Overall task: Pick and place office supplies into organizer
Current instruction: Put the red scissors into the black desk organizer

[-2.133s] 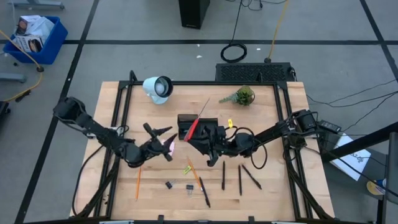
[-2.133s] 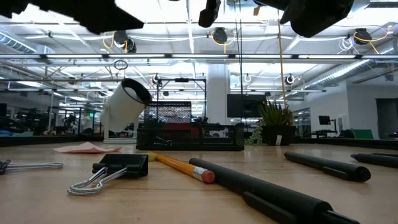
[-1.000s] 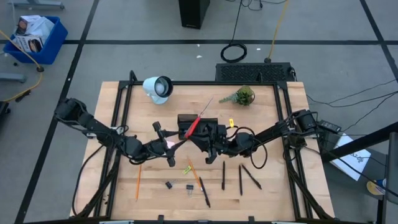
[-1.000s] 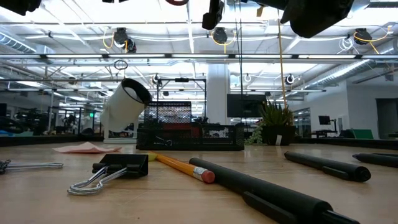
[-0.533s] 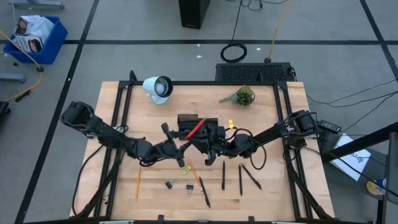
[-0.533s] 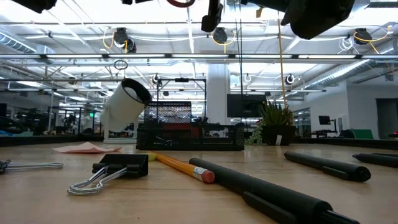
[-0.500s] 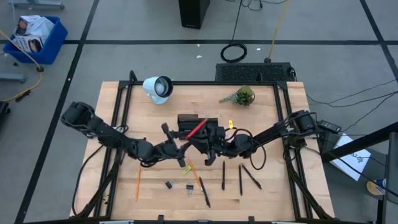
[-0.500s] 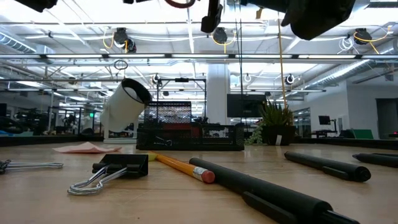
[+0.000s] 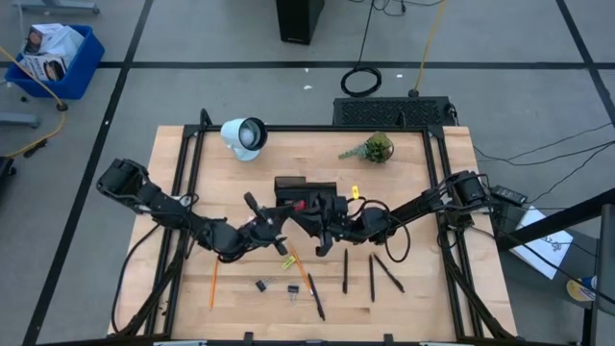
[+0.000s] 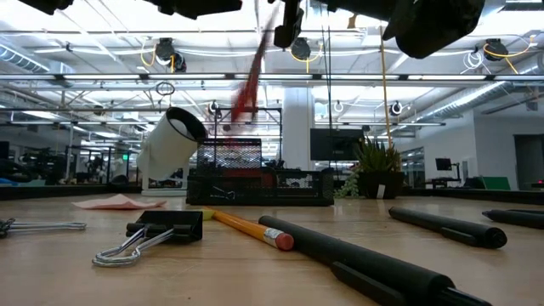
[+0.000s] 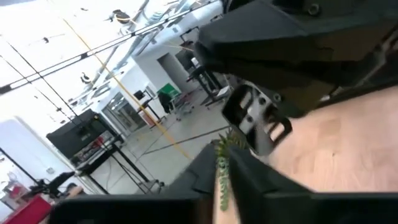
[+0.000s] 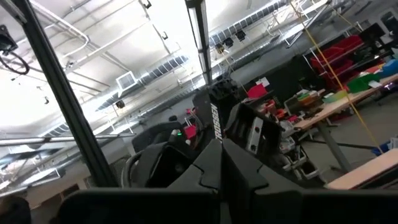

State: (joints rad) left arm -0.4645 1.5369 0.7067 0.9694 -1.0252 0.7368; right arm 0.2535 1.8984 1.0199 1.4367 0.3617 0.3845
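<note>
My wooden table (image 9: 404, 173) carries a white round lamp (image 9: 244, 135) and a small green plant (image 9: 376, 147) along its far side, a black organizer (image 9: 293, 185) near the middle, and, toward the near edge, orange pencils (image 9: 212, 284), black pens (image 9: 371, 277), small black clips (image 9: 260, 285) and a yellow piece (image 9: 288, 260).

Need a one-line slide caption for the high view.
Both grippers, left and right, meet beside the organizer mid-table; pens, pencils and clips lie loose below.
</note>
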